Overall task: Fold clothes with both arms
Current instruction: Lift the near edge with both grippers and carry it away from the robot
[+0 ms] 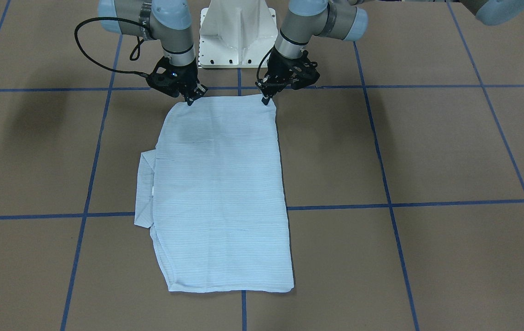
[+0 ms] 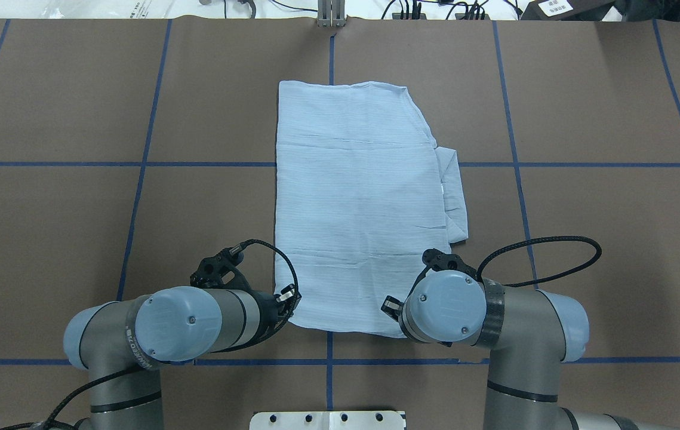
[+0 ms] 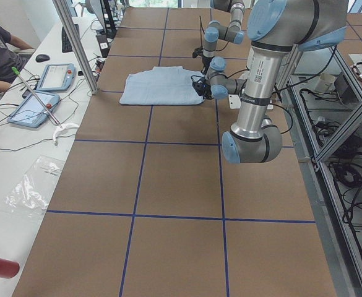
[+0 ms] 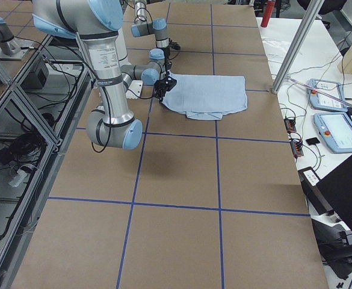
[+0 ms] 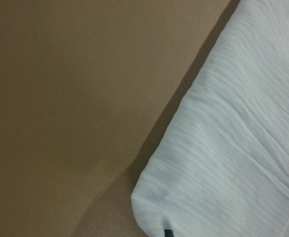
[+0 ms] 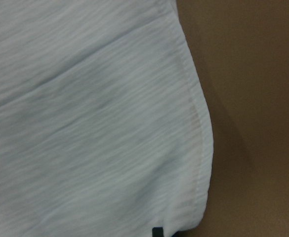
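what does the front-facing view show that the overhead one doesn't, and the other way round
Only front-facing: the left pincer and right pincer seen down to their tips, each closed on one of the shirt's two corners nearest the robot. In the overhead, the wrist joints cover most of that.
Only overhead: the table's far edge, with cables and a white label beyond it.
Both: the shirt folded into a long rectangle, a folded flap sticking out on the robot's right side, and the blue tape lines.
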`<action>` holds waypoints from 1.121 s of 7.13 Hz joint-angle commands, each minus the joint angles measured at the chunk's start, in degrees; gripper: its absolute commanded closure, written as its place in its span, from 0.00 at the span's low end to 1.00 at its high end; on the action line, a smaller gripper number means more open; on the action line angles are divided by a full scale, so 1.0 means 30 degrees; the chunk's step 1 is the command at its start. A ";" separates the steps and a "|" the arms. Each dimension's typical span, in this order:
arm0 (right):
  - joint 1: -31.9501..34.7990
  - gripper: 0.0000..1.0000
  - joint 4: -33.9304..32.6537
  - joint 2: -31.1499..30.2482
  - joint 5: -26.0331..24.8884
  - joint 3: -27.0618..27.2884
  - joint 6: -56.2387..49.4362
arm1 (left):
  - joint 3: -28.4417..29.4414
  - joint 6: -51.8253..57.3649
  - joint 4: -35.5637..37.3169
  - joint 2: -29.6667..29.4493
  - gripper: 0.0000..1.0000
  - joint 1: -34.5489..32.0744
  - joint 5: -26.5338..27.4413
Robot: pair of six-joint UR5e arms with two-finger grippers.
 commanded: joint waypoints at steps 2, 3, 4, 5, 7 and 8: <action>0.0586 1.00 0.0003 0.0002 0.0183 0.1252 0.1052 | -0.0881 0.0116 0.0000 0.0028 1.00 -0.0273 -0.0059; 0.0793 1.00 0.0003 -0.0027 0.0241 0.2101 0.0974 | -0.1816 0.0175 0.0319 0.0116 1.00 -0.0303 -0.0088; 0.1027 1.00 0.0003 0.0001 0.0242 0.2718 0.0973 | -0.2724 0.0234 0.1076 0.0059 1.00 -0.0304 -0.0233; 0.1435 1.00 0.0032 -0.0027 0.0590 0.3159 0.0944 | -0.3574 0.0292 0.1722 0.0145 1.00 -0.0449 -0.0728; 0.1527 1.00 0.0003 -0.0231 0.1555 0.4590 0.0886 | -0.4460 0.0293 0.2808 0.0176 1.00 -0.0421 -0.1230; 0.1527 1.00 0.0003 -0.0233 0.2256 0.5121 0.0915 | -0.4607 0.0293 0.2899 0.0233 1.00 -0.0363 -0.1231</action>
